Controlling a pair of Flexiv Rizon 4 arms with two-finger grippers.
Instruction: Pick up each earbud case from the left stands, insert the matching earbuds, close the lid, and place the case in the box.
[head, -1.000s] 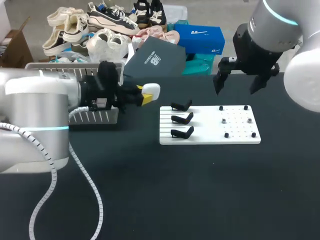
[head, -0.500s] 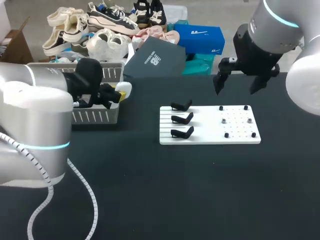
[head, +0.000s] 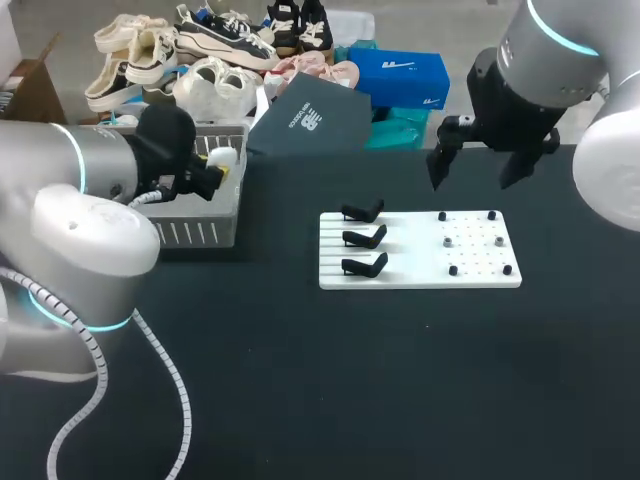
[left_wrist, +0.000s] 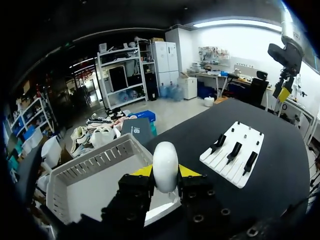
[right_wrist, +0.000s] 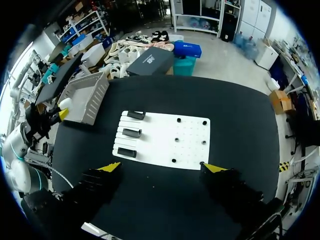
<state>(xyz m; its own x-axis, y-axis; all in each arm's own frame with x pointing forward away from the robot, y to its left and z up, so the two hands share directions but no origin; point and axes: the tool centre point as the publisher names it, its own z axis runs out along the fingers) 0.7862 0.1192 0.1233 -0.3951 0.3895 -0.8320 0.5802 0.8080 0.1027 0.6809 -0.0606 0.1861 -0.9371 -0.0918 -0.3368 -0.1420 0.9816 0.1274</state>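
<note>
A white earbud case (head: 222, 157) with its lid closed sits between the yellow tips of my left gripper (head: 215, 166), which is shut on it. In the left wrist view the case (left_wrist: 165, 166) stands upright between the fingers, above the near corner of the grey basket (left_wrist: 95, 165). Three black stands (head: 362, 238) on the left side of the white board (head: 420, 262) carry nothing. My right gripper (head: 472, 172) hangs open and empty above the table's back right, over the board (right_wrist: 165, 145) in the right wrist view.
The slatted grey basket (head: 190, 232) stands at the table's back left. Small black pegs (head: 472, 242) dot the board's right half. A dark shoebox (head: 310, 118) and shoes lie just behind the table's far edge.
My left arm has swung left with the case, from beside the board to over the basket. My right arm has not moved.
</note>
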